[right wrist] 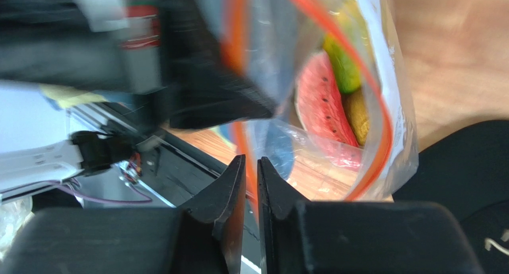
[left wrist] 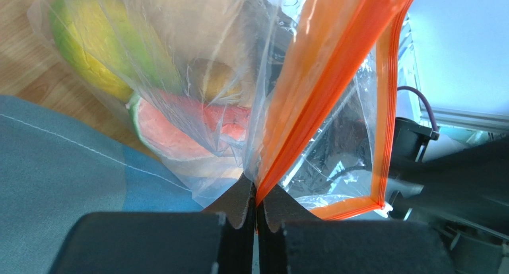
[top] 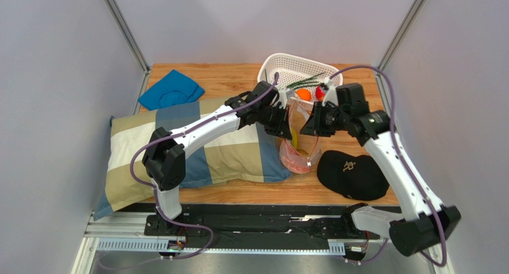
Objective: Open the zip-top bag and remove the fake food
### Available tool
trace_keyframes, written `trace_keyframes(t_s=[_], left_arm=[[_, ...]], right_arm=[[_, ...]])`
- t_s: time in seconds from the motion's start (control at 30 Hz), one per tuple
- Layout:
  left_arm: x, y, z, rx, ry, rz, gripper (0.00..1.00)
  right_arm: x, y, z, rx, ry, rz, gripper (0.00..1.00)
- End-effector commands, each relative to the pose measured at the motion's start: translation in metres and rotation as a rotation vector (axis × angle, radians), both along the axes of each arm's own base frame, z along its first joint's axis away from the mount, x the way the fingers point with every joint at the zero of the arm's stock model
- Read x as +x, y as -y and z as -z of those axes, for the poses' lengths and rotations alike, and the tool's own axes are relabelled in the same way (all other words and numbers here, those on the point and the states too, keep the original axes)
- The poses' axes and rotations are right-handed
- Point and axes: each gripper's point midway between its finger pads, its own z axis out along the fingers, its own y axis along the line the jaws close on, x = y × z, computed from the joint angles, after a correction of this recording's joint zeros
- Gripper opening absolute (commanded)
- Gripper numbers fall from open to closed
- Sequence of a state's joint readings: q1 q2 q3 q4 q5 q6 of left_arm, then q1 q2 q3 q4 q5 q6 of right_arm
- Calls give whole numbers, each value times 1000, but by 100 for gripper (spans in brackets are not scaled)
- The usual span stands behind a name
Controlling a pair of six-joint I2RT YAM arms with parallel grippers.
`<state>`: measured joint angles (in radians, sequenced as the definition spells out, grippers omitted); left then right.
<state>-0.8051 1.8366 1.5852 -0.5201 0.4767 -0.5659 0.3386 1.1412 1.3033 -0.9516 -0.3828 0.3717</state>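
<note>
With only the left one pinching the zip-top bag (top: 300,150), the two grippers meet over the middle of the wooden table (top: 227,80). The left gripper (left wrist: 255,193) comes in from nine o'clock. Its jaws are pressed together on the orange-red zip strip of one lip, with nothing but film between the pads. The right gripper (right wrist: 250,169) comes in from three o'clock. Its jaws are drawn to a thin slit, the strip of the other lip only passes behind that slit, and it holds nothing. In the left wrist view the two orange lips stand apart, so the mouth is parted.

The bag hangs from the left fingers, its body trailing toward six o'clock. Whether its bottom touches the wood I cannot tell. Some of the fake food lies inside it: a watermelon slice (left wrist: 179,128), a yellow-green piece (left wrist: 89,47) and a brownish-yellow piece (right wrist: 358,113), all pressed against the film.

At twelve o'clock from the bag, just beside it, stands a white perforated basket (top: 285,66) holding an orange (top: 303,94), a red piece (top: 319,93) and a long green vegetable (top: 304,81). A black cap (top: 351,175) lies at four o'clock, close to the bag. A checked pillow (top: 197,149) fills the nine o'clock side under the left arm. A blue cloth (top: 171,89) sits at ten o'clock, well apart.
</note>
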Motion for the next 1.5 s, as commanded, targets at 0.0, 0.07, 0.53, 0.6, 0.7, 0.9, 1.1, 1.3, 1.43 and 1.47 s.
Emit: trace_keyframes(t_s=[0.0, 0.07, 0.53, 0.6, 0.7, 0.9, 1.1, 1.3, 1.43, 1.47], left_arm=[[2, 3, -11, -9, 42, 16, 0], [2, 2, -8, 5, 43, 13, 0], [7, 46, -15, -38, 30, 72, 0], [10, 55, -28, -63, 51, 81, 0], [13, 58, -31, -65, 67, 89, 0], [12, 28, 15, 76, 18, 43, 0], [3, -4, 48, 197, -21, 9, 0], [0, -2, 40, 159, -19, 5, 0], [-2, 1, 34, 134, -32, 0, 0], [-2, 3, 32, 121, -30, 0, 0]], right_arm=[[14, -17, 47, 13, -96, -39, 16], [15, -21, 64, -18, -124, -49, 16], [33, 29, 158, -337, -255, 71, 36], [30, 34, 158, -356, -249, 87, 37], [29, 30, 156, -330, -225, 72, 46], [27, 14, 191, -269, -271, 7, 62], [26, 35, 206, -381, -330, 95, 72], [24, 56, 198, -464, -312, 184, 73], [37, 62, 197, -512, -261, 200, 64], [41, 62, 195, -513, -242, 201, 64]])
